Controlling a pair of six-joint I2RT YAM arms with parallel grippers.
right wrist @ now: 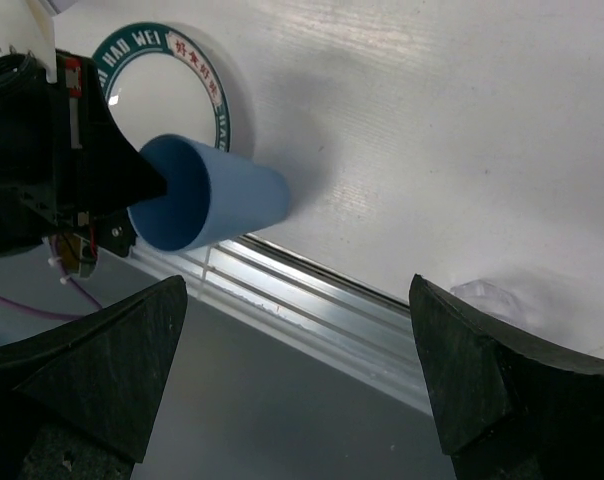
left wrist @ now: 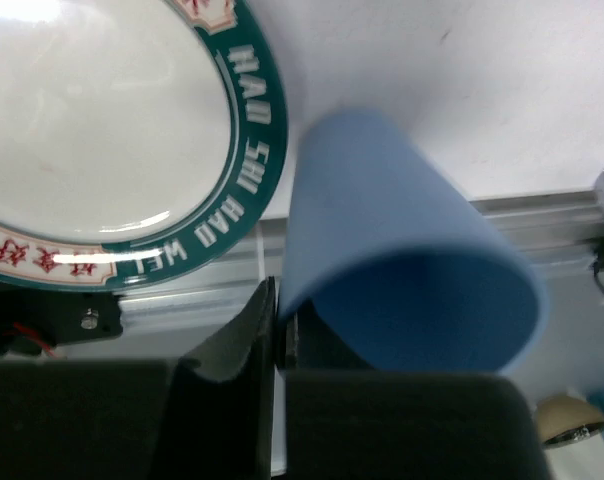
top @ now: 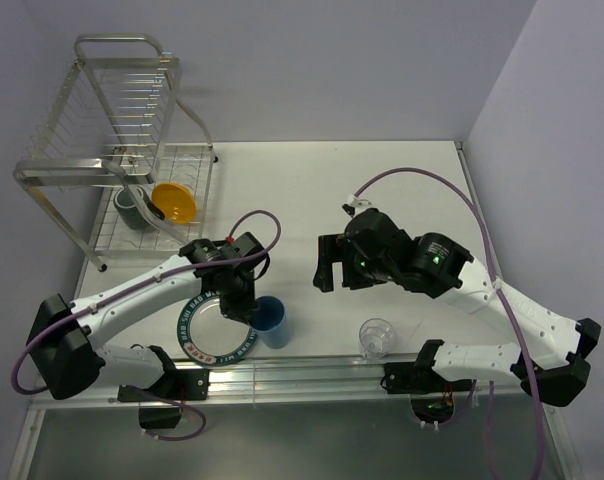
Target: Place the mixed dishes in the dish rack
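**Left hand (left wrist: 279, 325) on cup rim: slip and knock risks**

The light blue cup (left wrist: 402, 240) is pinched by its rim wall, one finger inside and one outside. It is roughly upright, just beside the plate (left wrist: 102, 130) at the near edge of the table (top: 382, 190). Only a thin edge is gripped, so the cup may be twisted loose or dropped if swung fast toward the dish rack (top: 122, 140). The plate rim could be clipped on lift-off. The rack's lower tier is taken up by the mug (top: 132, 210) and orange bowl (top: 174, 203), i.e. little room, and wires may be snagged. The right hand (top: 330, 262) is held spread and empty. The clear glass (top: 377, 338) near it could be knocked over.
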